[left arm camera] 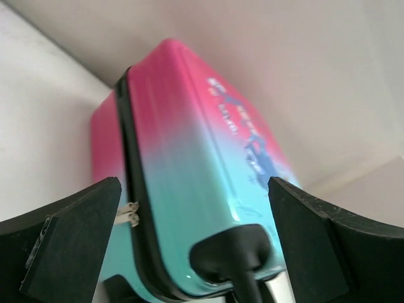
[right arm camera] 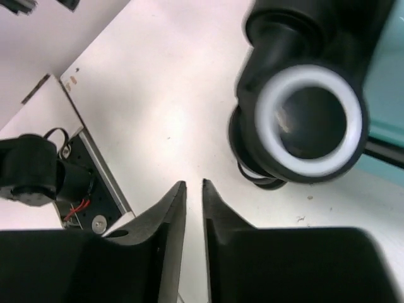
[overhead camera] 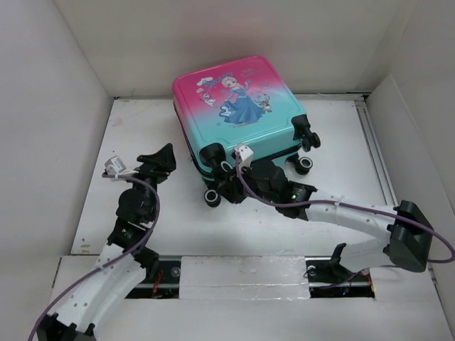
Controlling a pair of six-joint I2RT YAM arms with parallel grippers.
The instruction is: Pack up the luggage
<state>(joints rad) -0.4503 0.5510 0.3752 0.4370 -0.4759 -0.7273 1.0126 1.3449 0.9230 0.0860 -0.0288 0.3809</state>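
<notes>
1. Currently the luggage (overhead camera: 238,114) is lying closed and flat on the table (overhead camera: 142,213), just ahead of both hands, with its wheels pointing back toward them; a push on the closed shell is risking sliding the case away from the fingers instead of opening it
2. The left gripper (overhead camera: 167,158) is hanging wide open and empty, with the zipper pulls (left arm camera: 129,214) sitting just ahead and close beside one of its fingers; if it closes from there, it is probably missing those small tabs and pinching the black zipper trim (left arm camera: 129,158), or skidding off the glossy shell
3. The right gripper (right arm camera: 194,186) is showing its fingers drawn almost together on nothing, with a wheel (right arm camera: 309,120) just ahead and to one side; if it advances like this, it is risking ramming the wheel and swivelling the whole case
4. Both hands are crowding the same near end of the case, so a careless swing is risking the arms knocking each other or snagging a cable
</notes>
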